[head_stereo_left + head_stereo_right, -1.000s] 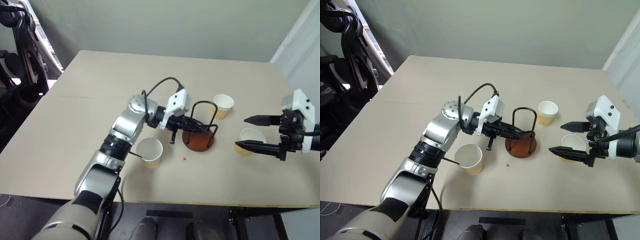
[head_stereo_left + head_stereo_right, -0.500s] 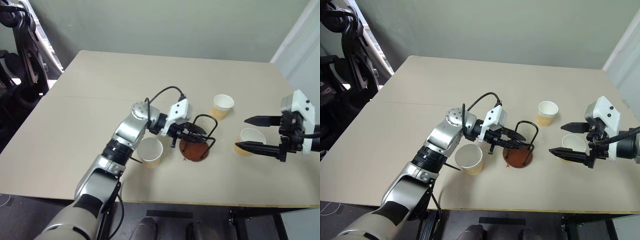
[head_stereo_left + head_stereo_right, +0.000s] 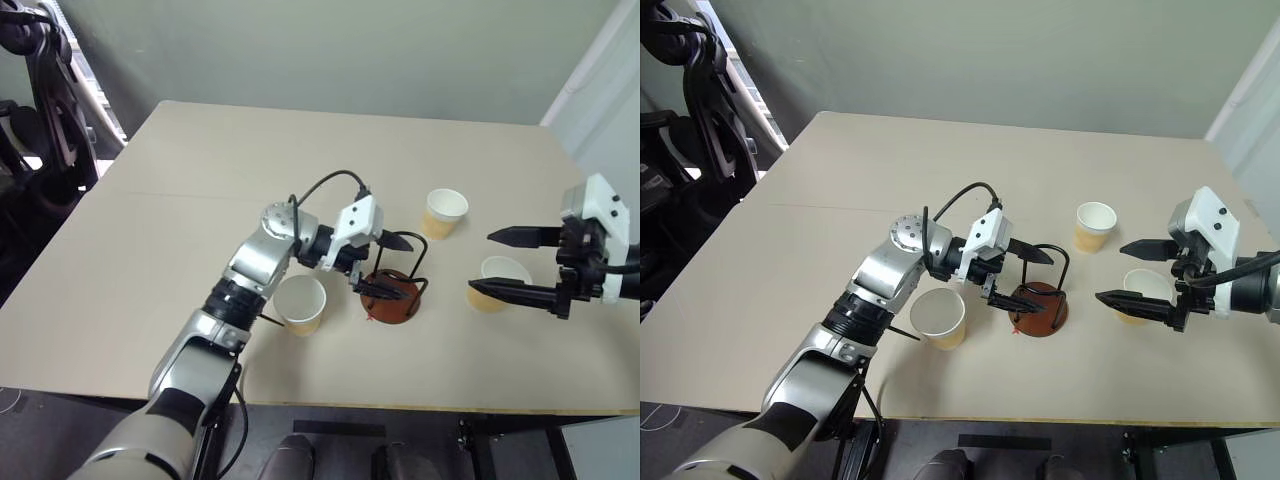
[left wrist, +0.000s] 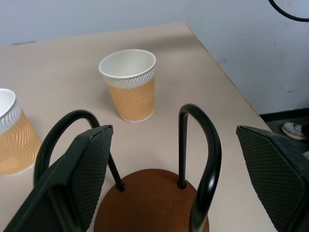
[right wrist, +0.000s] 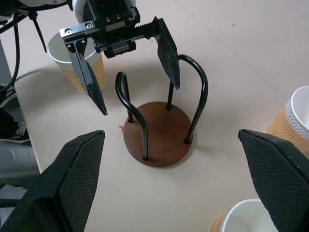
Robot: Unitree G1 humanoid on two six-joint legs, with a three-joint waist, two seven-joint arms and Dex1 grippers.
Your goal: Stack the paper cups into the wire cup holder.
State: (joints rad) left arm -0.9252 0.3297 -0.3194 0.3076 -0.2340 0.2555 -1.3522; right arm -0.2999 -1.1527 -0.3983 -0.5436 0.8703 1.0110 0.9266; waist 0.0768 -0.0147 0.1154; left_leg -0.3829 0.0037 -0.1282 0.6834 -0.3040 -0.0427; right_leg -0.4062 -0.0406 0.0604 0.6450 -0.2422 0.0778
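Three paper cups (image 3: 300,304) (image 3: 443,212) (image 3: 497,279) ring one wire cup holder (image 3: 391,288) mid-counter (image 3: 200,170); left end effector (image 3: 394,267) spread astride it, right end effector (image 3: 495,263) spread beside

- My two head views look forward and down from above onto the table (image 3: 200,220); they frame nearly the same scene, the right eye set slightly to one side.
- Both take in the wire cup holder (image 3: 392,290), the three paper cups (image 3: 300,305) and both arms from a fair way off.
- My left wrist view sits close in, looking along the left gripper (image 4: 174,179) through the holder's loops toward two cups and the table's far edge.
- My right wrist view looks along the right gripper (image 5: 169,188), from a little farther back, at the holder and the left gripper facing it.
- Both wrist views share the holder from opposite sides.
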